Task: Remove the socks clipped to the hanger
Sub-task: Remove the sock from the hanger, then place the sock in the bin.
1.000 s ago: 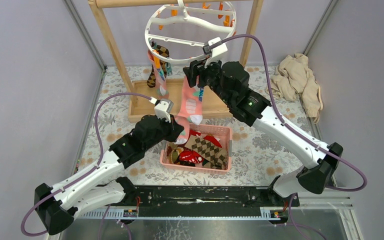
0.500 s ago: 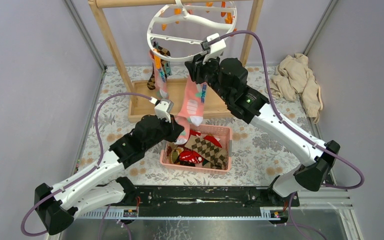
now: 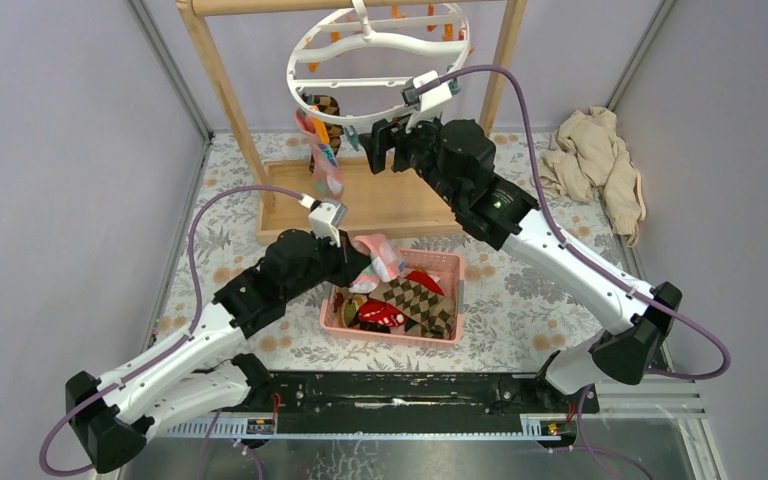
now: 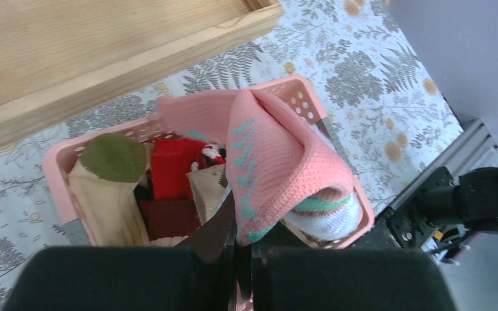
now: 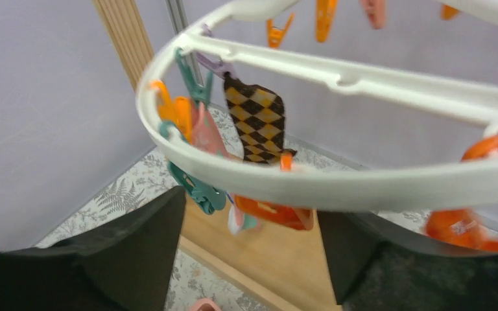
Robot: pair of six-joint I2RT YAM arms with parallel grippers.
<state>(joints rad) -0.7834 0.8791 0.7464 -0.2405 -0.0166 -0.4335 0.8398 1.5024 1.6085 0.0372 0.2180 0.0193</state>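
Robot lab cell, as I see it from my remote station: plain lilac panels (image 3: 50, 150) in metal framing (image 3: 168, 70) enclose a fern-print worktop (image 3: 530, 290). My left arm (image 3: 210, 330) and right arm (image 3: 560, 260) are bolted to a black rail (image 3: 400, 392) at its near edge, trailing purple cables (image 3: 192, 255).

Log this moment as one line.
left gripper: shut on pink sock, over basket | right gripper: open at hanger | argyle sock clipped

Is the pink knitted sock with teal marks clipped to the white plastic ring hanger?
No, the left gripper holds the pink sock over the pink plastic basket.
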